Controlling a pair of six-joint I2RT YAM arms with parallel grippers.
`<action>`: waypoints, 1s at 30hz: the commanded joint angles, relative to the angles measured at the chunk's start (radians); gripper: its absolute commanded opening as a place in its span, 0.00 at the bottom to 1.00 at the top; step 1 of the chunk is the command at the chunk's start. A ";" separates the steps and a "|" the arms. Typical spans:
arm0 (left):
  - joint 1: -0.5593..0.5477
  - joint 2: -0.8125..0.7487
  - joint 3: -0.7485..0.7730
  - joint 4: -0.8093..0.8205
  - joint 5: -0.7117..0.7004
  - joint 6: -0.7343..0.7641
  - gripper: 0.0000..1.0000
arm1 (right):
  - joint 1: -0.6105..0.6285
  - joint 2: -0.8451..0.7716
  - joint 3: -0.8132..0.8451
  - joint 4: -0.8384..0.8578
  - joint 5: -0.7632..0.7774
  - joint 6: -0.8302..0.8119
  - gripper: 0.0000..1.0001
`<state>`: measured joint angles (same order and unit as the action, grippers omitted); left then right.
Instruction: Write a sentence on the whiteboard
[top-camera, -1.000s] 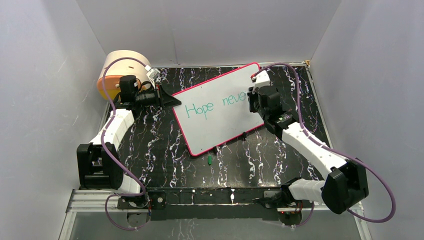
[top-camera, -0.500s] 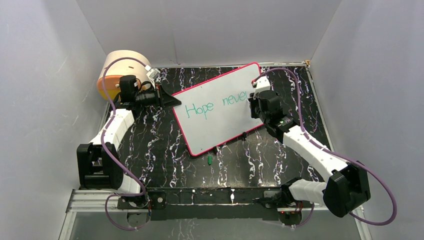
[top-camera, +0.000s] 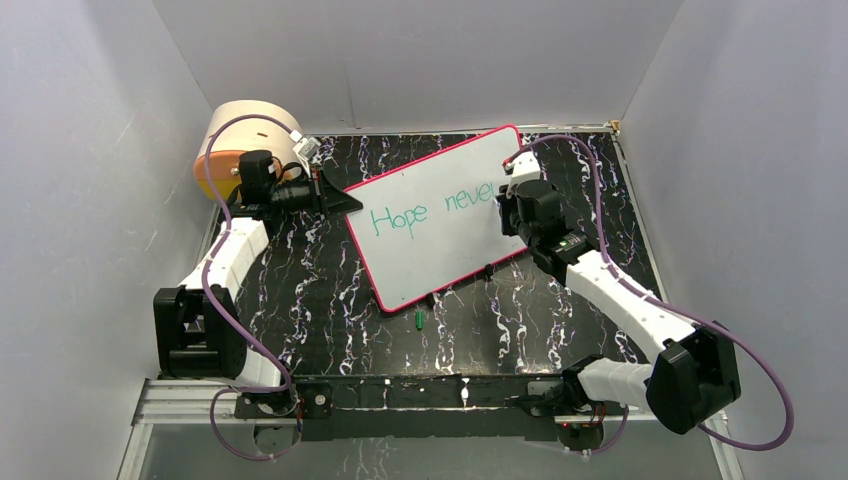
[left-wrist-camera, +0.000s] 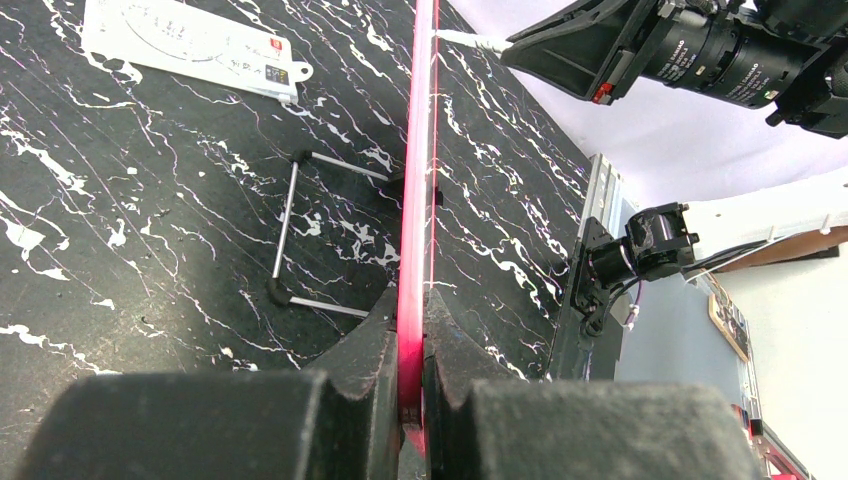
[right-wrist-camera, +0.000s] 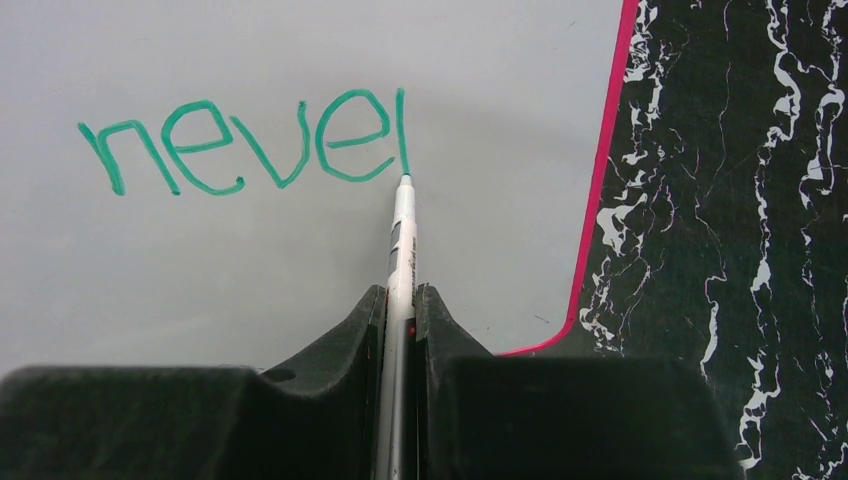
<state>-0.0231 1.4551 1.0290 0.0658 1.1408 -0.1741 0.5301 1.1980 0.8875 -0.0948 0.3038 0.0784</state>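
Black marbled table (top-camera: 320, 290) was seen between white walls, with the whiteboard (top-camera: 430, 255) set across its middle. At the whiteboard's left edge, the left gripper (left-wrist-camera: 410, 300) was clamped tight on the pink rim. Over the whiteboard's right part, the right gripper (right-wrist-camera: 400, 295) was closed on a pen (right-wrist-camera: 402, 225), its tip touching the foot of an upright stroke after "neve". The sentence (top-camera: 430, 208) was written in teal. A small green piece (top-camera: 420, 320) was lying just off the whiteboard's near edge
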 joint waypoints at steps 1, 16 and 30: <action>-0.047 0.042 -0.031 -0.100 -0.122 0.114 0.00 | -0.005 0.012 0.066 0.087 -0.015 -0.003 0.00; -0.047 0.044 -0.029 -0.101 -0.122 0.116 0.00 | -0.013 0.043 0.110 0.116 0.009 -0.033 0.00; -0.047 0.044 -0.029 -0.101 -0.128 0.114 0.00 | -0.031 0.034 0.101 0.096 0.044 -0.021 0.00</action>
<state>-0.0235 1.4551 1.0298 0.0631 1.1404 -0.1734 0.5045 1.2392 0.9485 -0.0341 0.3222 0.0540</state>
